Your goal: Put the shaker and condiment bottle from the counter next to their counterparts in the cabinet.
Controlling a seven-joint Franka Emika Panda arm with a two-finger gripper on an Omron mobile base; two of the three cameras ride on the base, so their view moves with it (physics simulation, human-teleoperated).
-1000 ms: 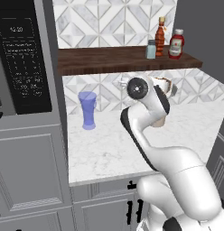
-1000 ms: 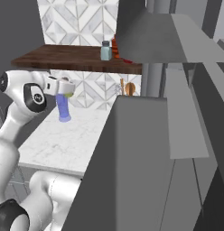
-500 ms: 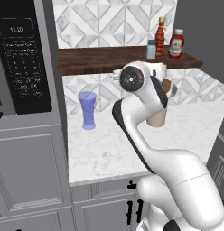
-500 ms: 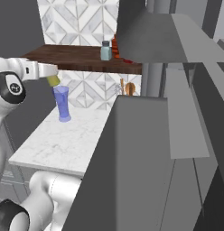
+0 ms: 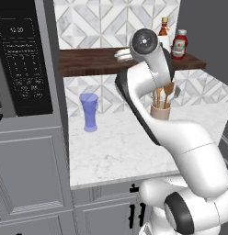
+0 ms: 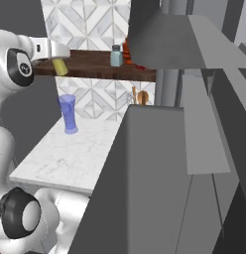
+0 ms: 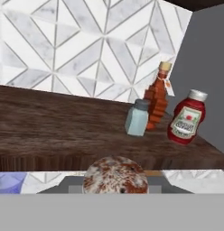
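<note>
The claw (image 6: 59, 58) is clenched on the shaker (image 6: 60, 66), held up in front of the shelf's (image 7: 55, 131) near edge at about the board's height, toward its left stretch as the right base view shows it. In the hand view the shaker's speckled top (image 7: 115, 175) sits at the bottom, just below the board's front lip.

The shelf's left and middle run is bare wood. At its right end stand three things close together: the pale shaker (image 7: 137, 117), the slim bottle (image 7: 158, 97) right behind it and touching or nearly so, and the ketchup bottle (image 7: 186, 117) just beside them, near the grey side wall (image 7: 208, 81) that closes the shelf on that side. The tile wall (image 7: 86, 49) backs the whole board.

Below, the table (image 5: 116, 151) is white marble with a blue glass (image 5: 89, 112) standing upright toward its back left and a utensil holder (image 5: 161, 110) partly behind the arm. A dark microwave (image 5: 24, 69) bounds the table's left side, with grey doors (image 5: 28, 179) beneath.
</note>
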